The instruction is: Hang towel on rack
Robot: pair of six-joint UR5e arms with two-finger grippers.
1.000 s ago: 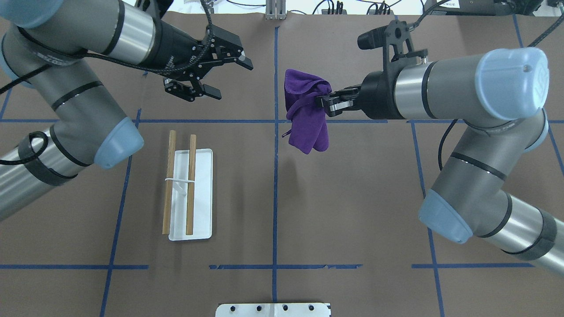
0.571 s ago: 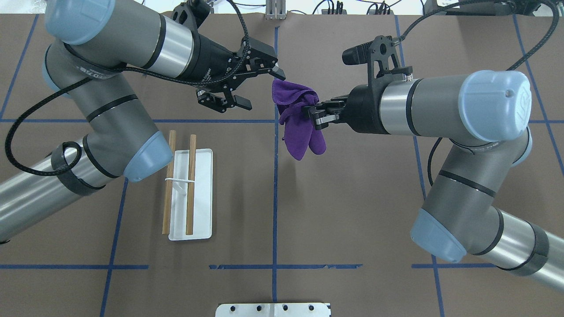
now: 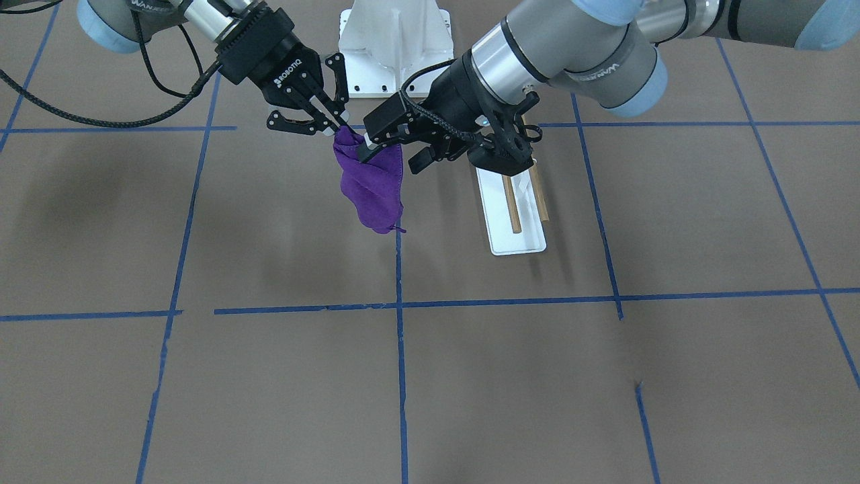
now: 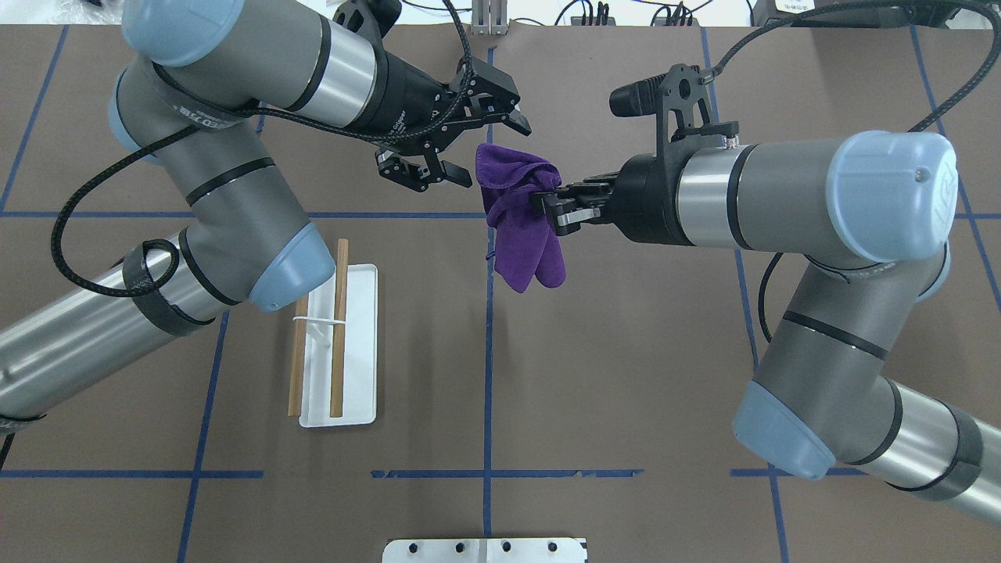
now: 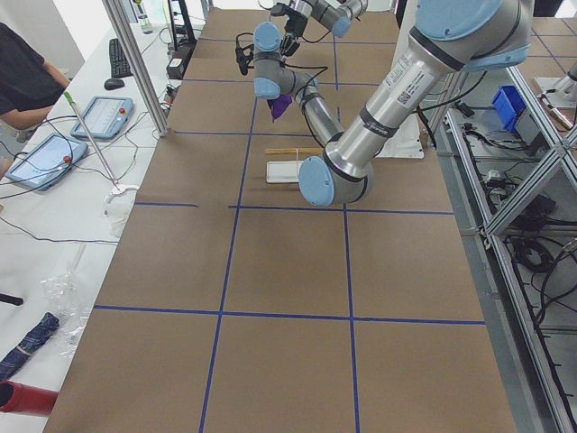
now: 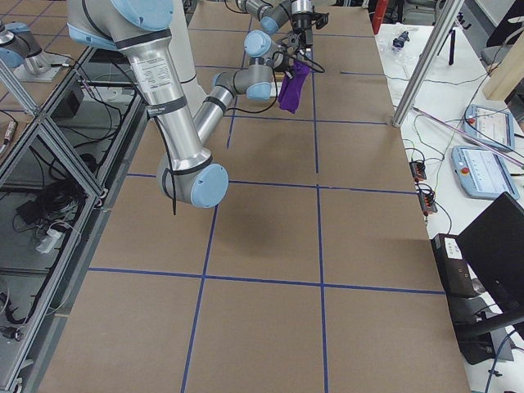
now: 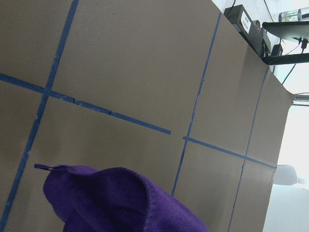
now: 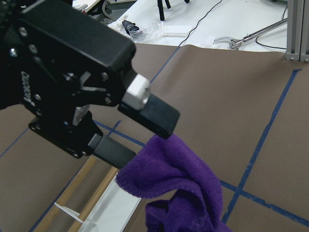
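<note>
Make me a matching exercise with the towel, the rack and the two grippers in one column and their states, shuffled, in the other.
Things:
1. towel
2. rack
3. left gripper
4. right gripper

States:
A. open, fingers either side of the purple cloth's top edge
B. standing on the table
C. shut on the cloth
D. hanging bunched in the air

Pairs: 1-D, 2-B, 3-A, 4-C

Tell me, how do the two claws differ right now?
The right gripper is shut on the purple towel, holding it above the table. The left gripper is open, its fingers spread either side of the towel's top edge. Both are black and two-fingered, facing each other.
</note>
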